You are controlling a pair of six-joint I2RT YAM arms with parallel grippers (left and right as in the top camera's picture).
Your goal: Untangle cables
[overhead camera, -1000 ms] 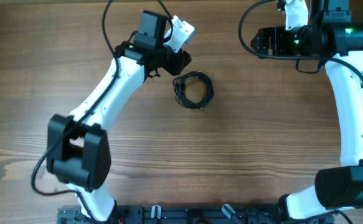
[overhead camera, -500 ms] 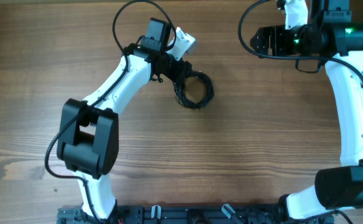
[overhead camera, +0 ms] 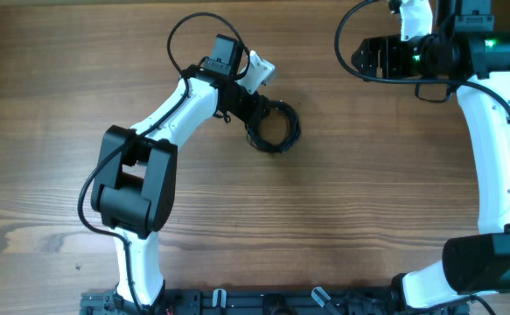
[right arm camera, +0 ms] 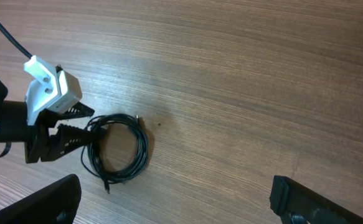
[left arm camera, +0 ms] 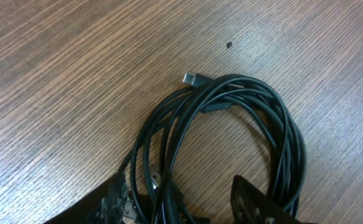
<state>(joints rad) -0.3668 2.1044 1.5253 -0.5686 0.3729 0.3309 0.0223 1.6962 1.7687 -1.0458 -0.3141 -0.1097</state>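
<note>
Right now the left gripper (left arm camera: 181, 208) sits low over the wooden table (left arm camera: 75, 74), its two black fingers (left arm camera: 116, 202) apart, not clenched, w/ nothing pinched yet. Btwn them run the near strands of the cables (left arm camera: 243, 84): thin black flexible wires wound into one small round coil lying flat on the wood. The fingers straddle that near arc, prob bc it's the densest spot to get a bite on. One side of the bundle passes just outside the right-hand finger, the rest crosses the gap. Whether the tips touch any strand, can't tell.

Just beyond the fingers the loop opens up, bare wood showing thru the middle. At the far arc a small silver plug end (left arm camera: 190, 78) pokes out of the bundle, free, so that's likely the end to work loose first. Past it lies a tiny dark speck (left arm camera: 229, 44) on the wood, apart from the coil.

Well away from all this, the right gripper (right arm camera: 181, 208) hangs w/ its fingers spread fully, holding nothing, the coil far ahead of them. It looks parked to leave room, ready to take a 2nd strand. Task-wise: barely begun, coil wound up whole.
</note>
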